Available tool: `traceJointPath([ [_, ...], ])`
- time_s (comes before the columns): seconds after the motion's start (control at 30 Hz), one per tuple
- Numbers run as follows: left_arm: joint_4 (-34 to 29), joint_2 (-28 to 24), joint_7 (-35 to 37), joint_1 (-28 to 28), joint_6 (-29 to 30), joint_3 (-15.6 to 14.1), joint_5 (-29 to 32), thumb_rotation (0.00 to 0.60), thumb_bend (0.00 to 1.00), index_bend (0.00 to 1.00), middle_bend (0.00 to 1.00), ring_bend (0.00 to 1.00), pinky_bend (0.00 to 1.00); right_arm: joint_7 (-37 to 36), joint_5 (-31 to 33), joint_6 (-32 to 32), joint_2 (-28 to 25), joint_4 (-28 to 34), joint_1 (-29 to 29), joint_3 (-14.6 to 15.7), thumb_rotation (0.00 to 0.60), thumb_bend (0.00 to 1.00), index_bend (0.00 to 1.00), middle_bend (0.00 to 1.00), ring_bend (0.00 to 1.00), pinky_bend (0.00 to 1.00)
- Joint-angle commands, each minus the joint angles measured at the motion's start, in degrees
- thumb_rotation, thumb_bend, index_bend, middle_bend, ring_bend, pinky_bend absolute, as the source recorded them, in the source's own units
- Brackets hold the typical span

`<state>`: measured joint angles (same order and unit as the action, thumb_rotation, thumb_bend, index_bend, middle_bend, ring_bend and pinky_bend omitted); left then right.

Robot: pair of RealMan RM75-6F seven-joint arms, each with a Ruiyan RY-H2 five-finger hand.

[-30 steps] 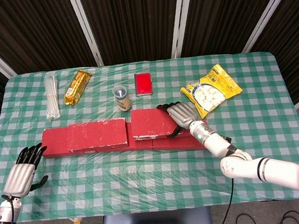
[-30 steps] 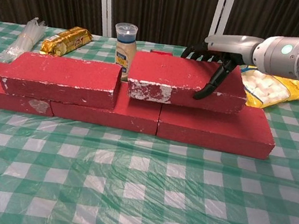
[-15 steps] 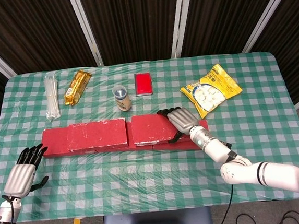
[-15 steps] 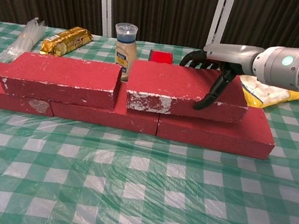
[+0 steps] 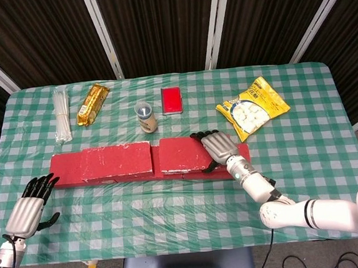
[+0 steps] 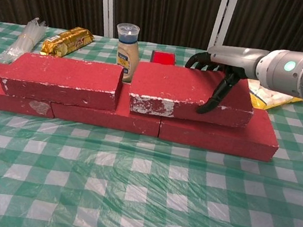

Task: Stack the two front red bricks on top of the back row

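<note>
The right hand (image 5: 216, 147) reaches forward, palm down, fingers (image 6: 218, 95) curled over a brick's (image 6: 186, 92) end, while the left hand (image 5: 28, 207) hovers low at the near-left with fingers spread.

Rough matt red bricks (image 6: 188, 93) on a glossy plastic tablecloth (image 6: 127, 201).

Red bricks (image 6: 59, 80): five, two atop three. One bottle (image 5: 145, 117), red box (image 5: 171, 100), yellow snack bag (image 5: 254, 107), gold packet (image 5: 93, 104), straw bundle (image 5: 61, 114).
</note>
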<state>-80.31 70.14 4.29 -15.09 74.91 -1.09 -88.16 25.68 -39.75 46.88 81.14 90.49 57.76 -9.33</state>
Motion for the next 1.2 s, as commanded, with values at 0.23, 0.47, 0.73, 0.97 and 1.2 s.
traceJointPath([
  [0.23,-0.26,-0.37,0.38,0.18,0.24,-0.16,-0.37,0.600,0.29,0.00,0.00,0.00,0.02,2.74,3.12,2.39,0.90,1.96,1.25,0.45,0.592,0.11,0.43,0.41,0.36,0.41],
  [0.47,-0.49,-0.57,0.58,0.21,0.14,-0.30,-0.62,0.600,0.29,0.00,0.00,0.00,0.02,3.57,3.97,3.65,1.76,2.04,1.63,0.49,0.590,0.11,0.39,0.42,0.36,0.41],
  [0.73,-0.48,-0.64,0.63,0.06,-0.33,-0.30,-0.57,0.600,0.29,0.00,0.00,0.00,0.02,4.11,4.87,3.97,2.94,1.32,2.05,0.52,0.591,0.11,0.37,0.41,0.36,0.41],
  [0.97,-0.57,-0.73,0.67,-0.01,-0.70,-0.28,-0.37,0.600,0.29,0.00,0.00,0.00,0.03,3.73,5.45,3.66,3.41,0.32,2.19,0.20,0.593,0.11,0.37,0.41,0.36,0.41],
  [1.2,-0.58,-0.65,0.64,-0.06,-0.99,-0.15,-0.05,0.600,0.29,0.00,0.00,0.00,0.03,3.40,5.75,3.05,3.86,-0.67,2.38,0.06,0.592,0.11,0.35,0.41,0.36,0.41],
])
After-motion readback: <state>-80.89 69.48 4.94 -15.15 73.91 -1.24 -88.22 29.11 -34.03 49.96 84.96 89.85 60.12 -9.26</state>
